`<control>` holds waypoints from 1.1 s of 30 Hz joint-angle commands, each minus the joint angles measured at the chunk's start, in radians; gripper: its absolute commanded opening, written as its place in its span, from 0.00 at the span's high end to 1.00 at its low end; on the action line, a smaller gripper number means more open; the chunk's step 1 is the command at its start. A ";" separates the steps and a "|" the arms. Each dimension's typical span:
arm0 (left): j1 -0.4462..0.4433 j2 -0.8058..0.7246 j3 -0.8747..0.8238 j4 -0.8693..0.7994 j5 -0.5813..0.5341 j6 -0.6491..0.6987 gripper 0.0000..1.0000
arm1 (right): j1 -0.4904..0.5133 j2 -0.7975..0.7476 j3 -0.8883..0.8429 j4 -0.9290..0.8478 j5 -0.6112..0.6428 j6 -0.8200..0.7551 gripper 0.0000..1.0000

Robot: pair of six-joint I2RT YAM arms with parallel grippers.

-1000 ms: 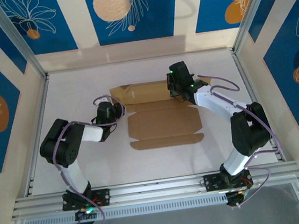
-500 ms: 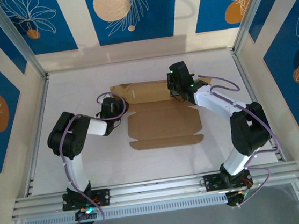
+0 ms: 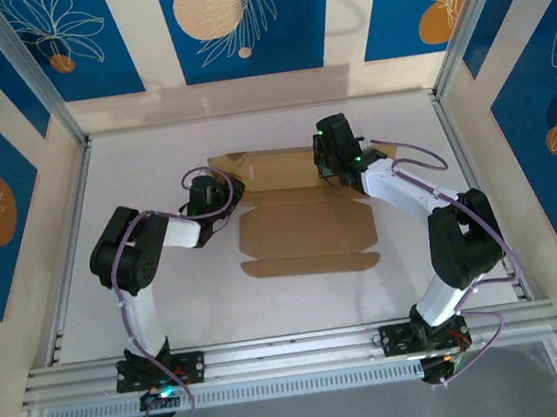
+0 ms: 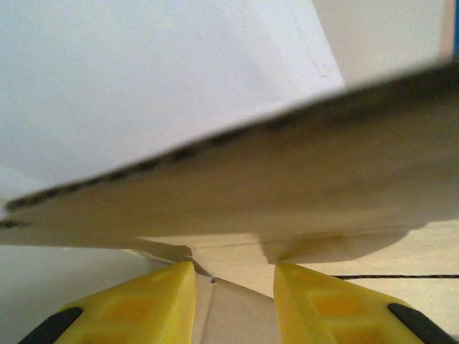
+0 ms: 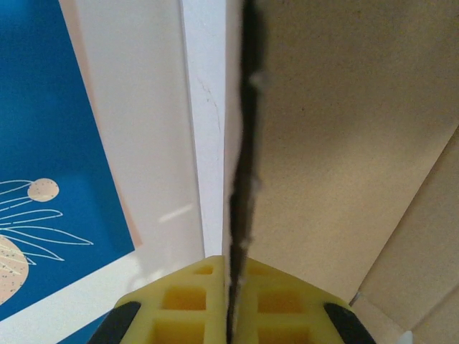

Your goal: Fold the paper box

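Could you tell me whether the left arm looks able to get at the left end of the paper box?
Probably yes: the left gripper sits at that end of the paper box, jaws apart, a cardboard edge just ahead with nothing between. The right gripper pinches the far panel further right.

I see paper box flat on table, centred | its far panel raised behind the middle panel | left gripper at box's far-left corner, flap edge just over its fingers | right gripper near far panel's middle, panel edge between its fingers
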 commanded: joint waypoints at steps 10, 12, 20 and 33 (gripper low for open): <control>-0.077 0.055 0.042 0.133 0.142 -0.085 0.66 | 0.027 0.044 0.003 0.002 -0.071 0.017 1.00; -0.093 0.071 0.052 0.138 0.144 -0.091 0.66 | 0.027 0.047 0.005 0.002 -0.076 0.020 1.00; -0.110 0.098 0.046 0.132 0.137 -0.079 0.66 | 0.024 0.045 -0.005 0.012 -0.078 0.017 1.00; 0.007 -0.272 0.025 -0.275 0.209 0.415 0.56 | -0.091 0.038 0.011 0.003 -0.245 -0.184 1.00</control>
